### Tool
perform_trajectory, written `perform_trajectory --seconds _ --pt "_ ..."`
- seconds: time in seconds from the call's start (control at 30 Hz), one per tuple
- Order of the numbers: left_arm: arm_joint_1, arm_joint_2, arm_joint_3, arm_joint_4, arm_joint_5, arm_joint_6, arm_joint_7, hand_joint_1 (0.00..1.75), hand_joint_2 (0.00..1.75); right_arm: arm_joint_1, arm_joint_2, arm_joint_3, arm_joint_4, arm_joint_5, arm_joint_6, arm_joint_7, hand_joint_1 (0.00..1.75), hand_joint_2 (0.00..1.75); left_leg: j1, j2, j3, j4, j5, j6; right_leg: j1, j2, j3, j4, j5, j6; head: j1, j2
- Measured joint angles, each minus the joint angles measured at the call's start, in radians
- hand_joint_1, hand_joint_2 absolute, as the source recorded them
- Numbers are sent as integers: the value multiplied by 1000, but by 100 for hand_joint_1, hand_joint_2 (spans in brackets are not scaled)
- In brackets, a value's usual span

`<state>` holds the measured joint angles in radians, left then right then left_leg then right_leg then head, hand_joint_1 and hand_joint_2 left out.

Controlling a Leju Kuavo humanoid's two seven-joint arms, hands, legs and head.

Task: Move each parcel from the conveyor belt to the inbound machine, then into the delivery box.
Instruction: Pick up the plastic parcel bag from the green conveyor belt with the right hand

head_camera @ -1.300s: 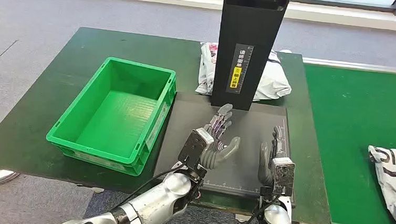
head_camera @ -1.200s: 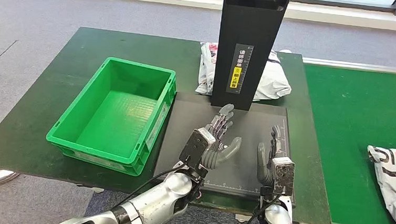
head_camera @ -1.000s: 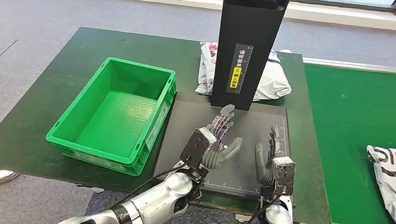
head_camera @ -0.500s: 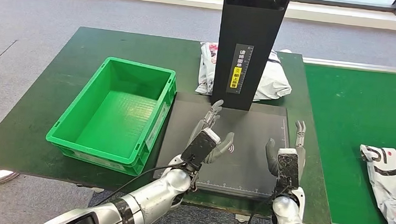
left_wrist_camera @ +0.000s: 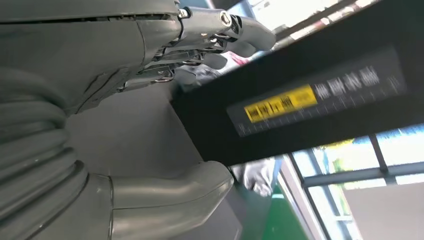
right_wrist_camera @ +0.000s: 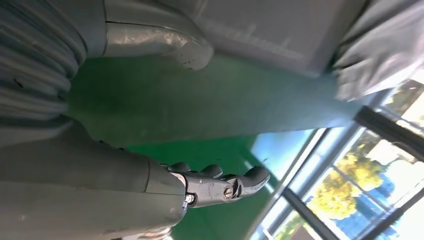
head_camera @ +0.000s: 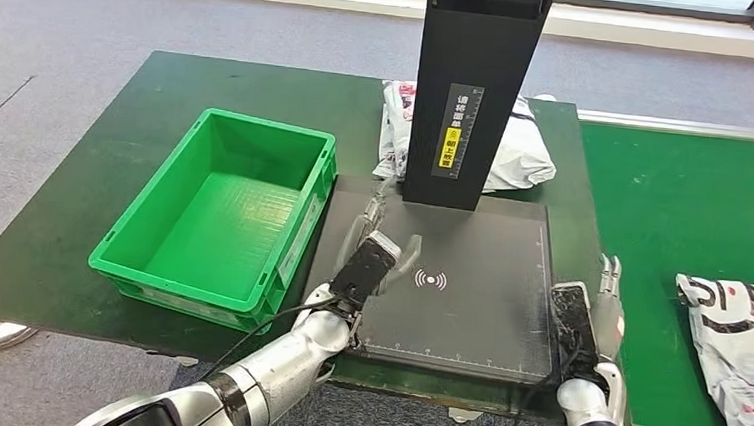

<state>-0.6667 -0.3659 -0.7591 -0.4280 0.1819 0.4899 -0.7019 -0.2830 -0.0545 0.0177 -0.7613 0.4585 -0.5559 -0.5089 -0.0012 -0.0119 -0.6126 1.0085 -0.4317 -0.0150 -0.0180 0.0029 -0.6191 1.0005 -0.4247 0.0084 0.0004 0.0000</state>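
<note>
A white parcel (head_camera: 745, 344) with black and red print lies on the green conveyor belt (head_camera: 684, 214) at the right edge. The inbound machine is a dark flat pad (head_camera: 469, 280) with a black upright column (head_camera: 474, 89); another white parcel (head_camera: 523, 153) lies behind the column. My left hand (head_camera: 376, 248) hovers over the pad's left edge, fingers spread, holding nothing. My right hand (head_camera: 587, 313) is at the pad's right edge next to the belt, fingers apart and empty. The green delivery box (head_camera: 223, 212) stands empty at the left.
The dark green table (head_camera: 84, 193) carries the box and the machine. Grey carpet floor (head_camera: 54, 40) surrounds it. In the left wrist view the column's yellow label (left_wrist_camera: 280, 107) is close to my fingers (left_wrist_camera: 210, 35).
The hands have drawn apart: the left one moved left to the pad's edge, the right one moved right toward the belt. The parcel on the belt has slid a little nearer.
</note>
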Motion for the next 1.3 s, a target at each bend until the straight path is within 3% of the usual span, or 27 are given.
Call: perform_trajectory --seconds 0.17,0.43,0.7,1.0,1.3 --pt "9 1 83 0 -15 -22 0 0 175 -16 -57 -9 84 -7 8 32 0 175 0 0 0 0 0 0 0 0 0 0 0 0 0 0" --pt "16 1 122 0 -13 -34 0 0 175 -25 -85 -10 131 -7 -3 50 0 175 0 0 0 0 0 0 0 0 0 0 0 0 0 0" --pt "17 1 122 0 60 -46 -1 0 175 -49 -161 -46 210 71 -134 219 0 175 -2 0 0 0 0 1 -2 0 0 0 0 0 0 0" --pt "17 1 99 0 107 -47 -1 0 175 -35 -234 -143 244 243 -143 345 0 175 -2 0 0 0 -1 2 -2 0 0 0 0 1 0 0" --pt "17 1 86 6 96 -49 -1 0 175 -33 -274 -263 265 362 -113 381 0 175 -2 0 0 0 -1 2 -2 0 0 0 0 1 0 0"
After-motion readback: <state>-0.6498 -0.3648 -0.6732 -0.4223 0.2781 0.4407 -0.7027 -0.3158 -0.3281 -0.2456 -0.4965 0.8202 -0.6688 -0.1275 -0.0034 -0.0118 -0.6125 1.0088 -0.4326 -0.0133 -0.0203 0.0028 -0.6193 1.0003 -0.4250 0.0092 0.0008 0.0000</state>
